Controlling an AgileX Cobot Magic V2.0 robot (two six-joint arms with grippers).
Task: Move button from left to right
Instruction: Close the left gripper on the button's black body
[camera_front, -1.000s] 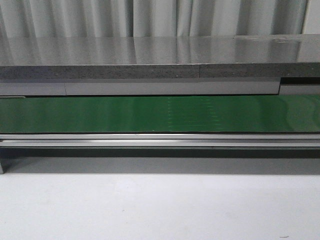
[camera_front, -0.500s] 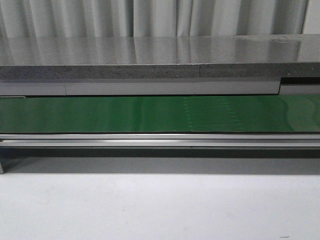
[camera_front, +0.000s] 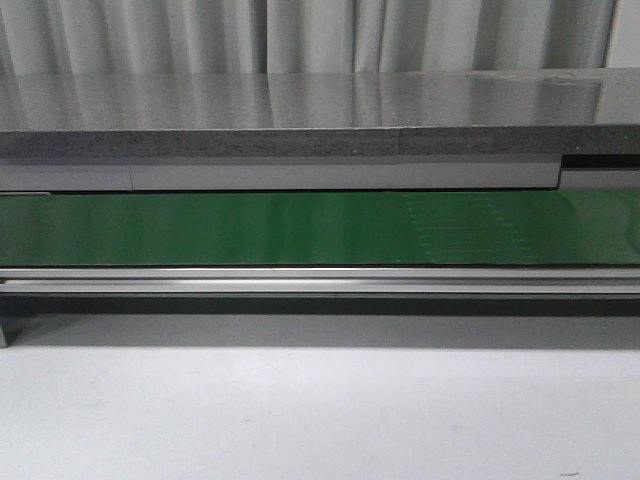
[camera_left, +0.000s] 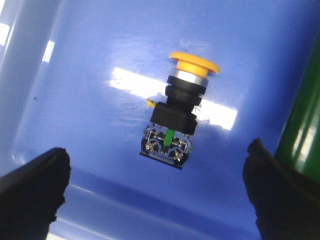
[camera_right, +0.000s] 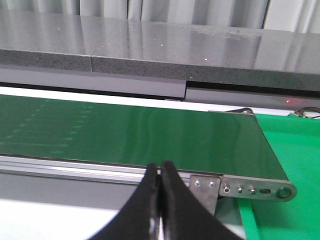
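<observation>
Button (camera_left: 179, 117) lies on its side at centre frame of the left wrist view, on the floor of a blue bin (camera_left: 75, 75); yellow mushroom head toward upper right, black body and terminal block toward lower centre. Left gripper (camera_left: 157, 187) is spread wide, fingertips at lower left and lower right corners of the frame, holding nothing and touching nothing; button sits between them but well clear of both. Right gripper (camera_right: 160, 192) is fully closed, fingers pressed together at lower centre of the right wrist view, empty, in front of the green conveyor belt (camera_right: 130, 135). Front view shows only the belt (camera_front: 300, 228) across mid-frame and the grey counter (camera_front: 300, 105) above; no arm or button visible there.

Risks, as judged: round head and collar could roll or pivot if only one finger touches first. Glossy bin floor may let the part skid. Closing on the head instead of the boxy body invites slip-out during the lift.
</observation>
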